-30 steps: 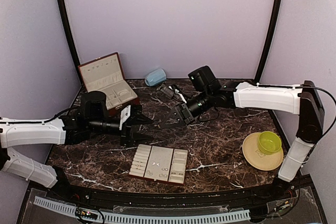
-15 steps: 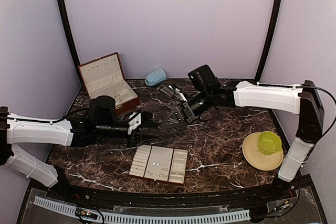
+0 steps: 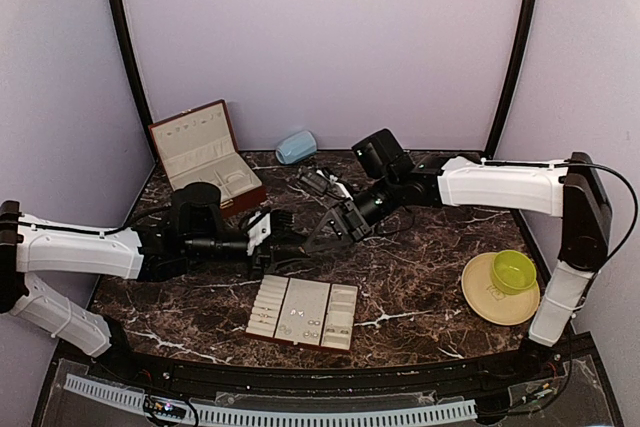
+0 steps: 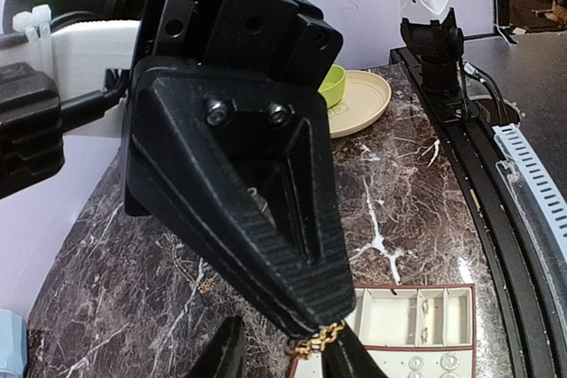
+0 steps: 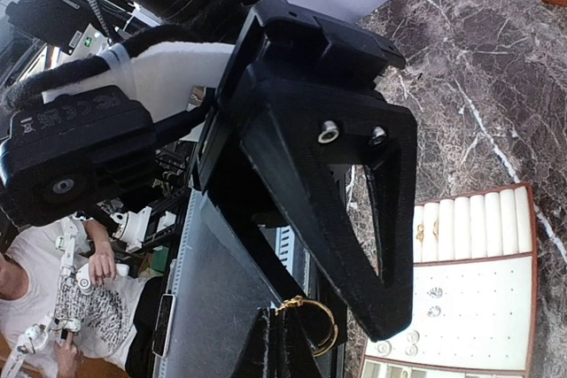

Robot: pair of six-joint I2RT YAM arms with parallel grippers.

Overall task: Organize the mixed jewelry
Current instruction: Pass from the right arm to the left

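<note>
The right end effector (image 3: 322, 235) is pressed together on a small gold chain piece (image 4: 319, 339) that hangs from its tip, and the left end effector (image 3: 292, 246) meets it there over the dark marble desk (image 3: 420, 267) with its fingers (image 4: 223, 353) on either side of that piece, though whether they already pinch it I cannot tell. A gold ring (image 5: 310, 323) shows at the same tips in the right wrist view. Just nearer lies the cream-lined tray (image 3: 304, 312) with more tiny jewelry in its slots, the open red-brown box (image 3: 205, 159) at the far left and a plate (image 3: 498, 292) with a green bowl (image 3: 514, 270) at the right.
</note>
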